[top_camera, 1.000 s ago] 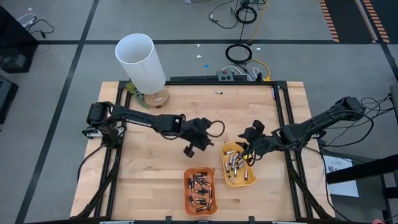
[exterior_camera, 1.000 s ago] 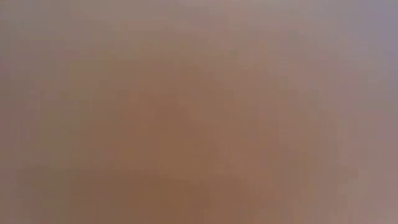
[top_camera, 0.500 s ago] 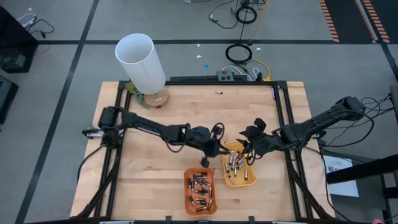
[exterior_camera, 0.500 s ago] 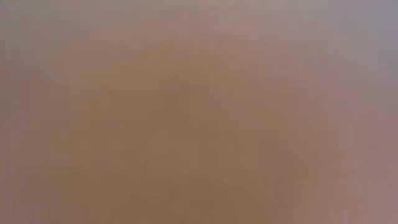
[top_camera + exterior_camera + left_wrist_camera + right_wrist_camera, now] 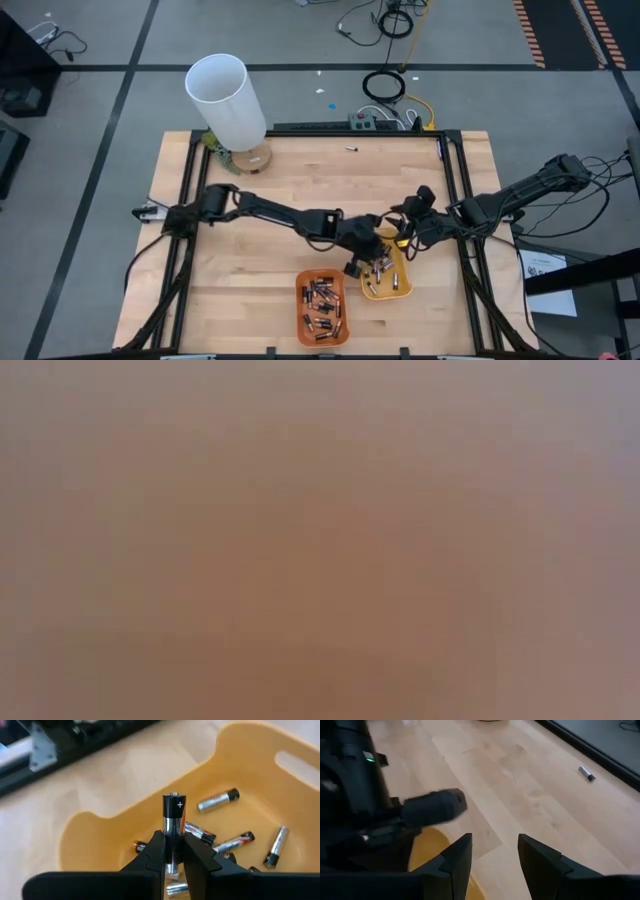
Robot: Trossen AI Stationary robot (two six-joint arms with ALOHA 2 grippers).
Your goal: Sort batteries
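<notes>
while the low view gives only a brown blur, the other views show this:

left pincer (image 5: 174,854): clamped narrow on one battery (image 5: 174,822), which stands upright between the fingers (image 5: 154,851), plus end up, silvery body with a dark band near the top.

left pincer's place: reached across the bench (image 5: 260,270), directly above the yellow tray (image 5: 240,765); in the high view the left pincer (image 5: 362,262) sits over that tray's near-middle part.

below the left pincer: silvery batteries (image 5: 218,800) lie loose on the yellow tray's floor, pointing in different directions, some partly hidden behind the fingers.

orange tray (image 5: 322,303): just beside the left pincer, touching or nearly touching the yellow tray (image 5: 398,282); it holds a heap of dark batteries (image 5: 321,300).

right pincer (image 5: 494,851): fingers (image 5: 460,851) apart with a clear gap, nothing between them; bare wood shows through the gap.

right pincer's place: the right pincer (image 5: 408,233) hovers by the yellow tray's far end, close to the left arm's wrist.

stray battery (image 5: 586,772): lies alone on the bench well ahead of the right pincer, near the black frame edge.

white tube (image 5: 226,101): stands at the bench's far corner, well apart from both pincers.
</notes>
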